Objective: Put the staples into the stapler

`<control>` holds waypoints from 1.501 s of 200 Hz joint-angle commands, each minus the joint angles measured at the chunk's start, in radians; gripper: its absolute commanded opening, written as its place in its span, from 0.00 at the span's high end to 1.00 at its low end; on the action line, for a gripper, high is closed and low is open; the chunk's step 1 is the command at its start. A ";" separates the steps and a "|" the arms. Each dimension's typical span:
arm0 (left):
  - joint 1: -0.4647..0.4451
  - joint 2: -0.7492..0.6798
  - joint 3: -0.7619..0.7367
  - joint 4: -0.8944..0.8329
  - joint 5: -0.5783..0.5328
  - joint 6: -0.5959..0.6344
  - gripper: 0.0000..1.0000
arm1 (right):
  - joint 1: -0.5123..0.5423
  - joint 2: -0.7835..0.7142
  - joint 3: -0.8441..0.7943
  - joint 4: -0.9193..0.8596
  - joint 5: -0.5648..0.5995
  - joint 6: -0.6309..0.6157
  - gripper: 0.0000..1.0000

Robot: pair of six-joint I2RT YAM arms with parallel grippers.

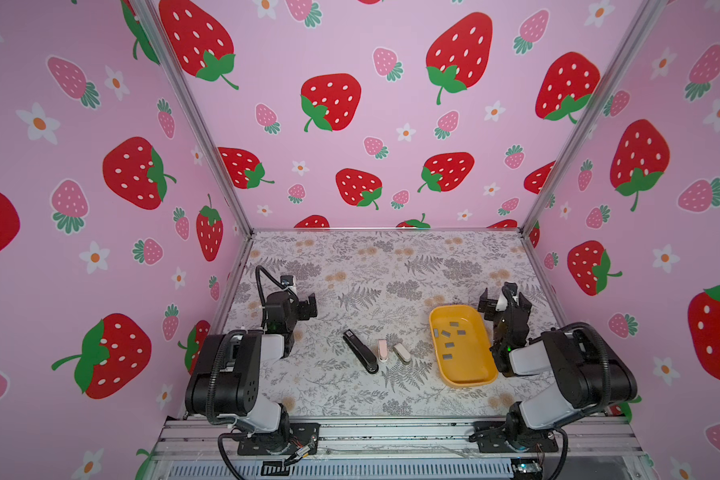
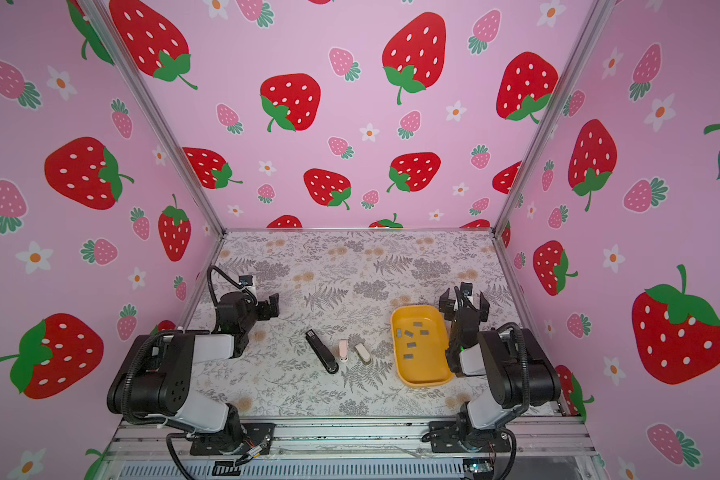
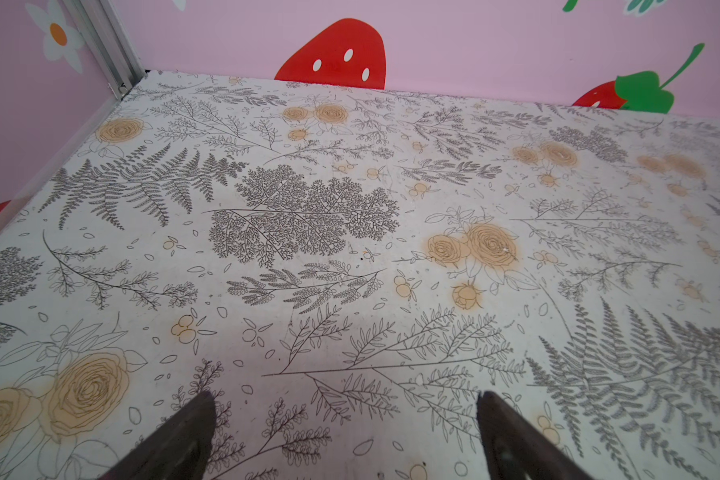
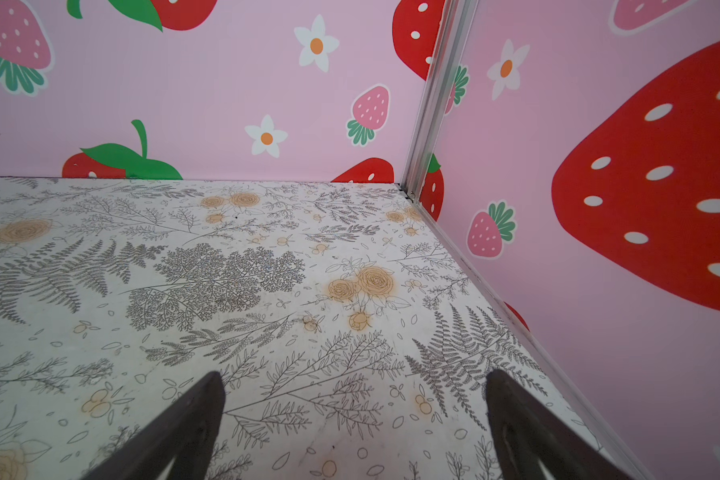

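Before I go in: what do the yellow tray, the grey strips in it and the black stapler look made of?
The yellow tray looks like moulded plastic: uniform colour, rounded rim, soft sheen. The staples are likely metal: flat, dull-grey strips, too small to confirm. The black stapler has a glossy dark shell, plastic or painted metal; cannot tell which.

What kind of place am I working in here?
Probably a staged robot test cell, not a real office: pink strawberry-print walls on metal frame posts box in a floral table, and the left arm and right arm are bolted to a rail at its front edge.
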 commanded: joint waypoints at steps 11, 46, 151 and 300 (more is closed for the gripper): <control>0.000 0.004 0.021 0.017 0.014 0.012 0.01 | 0.004 0.006 -0.002 0.028 0.014 -0.012 0.01; -0.009 -0.102 0.176 -0.361 -0.046 -0.032 0.01 | 0.020 -0.086 0.067 -0.169 0.097 -0.003 0.01; 0.004 -0.602 0.194 -0.730 0.017 -0.399 0.01 | 0.028 -0.807 0.190 -0.909 -0.291 0.427 0.01; 0.070 -0.444 0.771 -1.052 0.323 -0.151 0.01 | 0.147 -0.781 -0.089 -0.710 0.108 0.399 0.02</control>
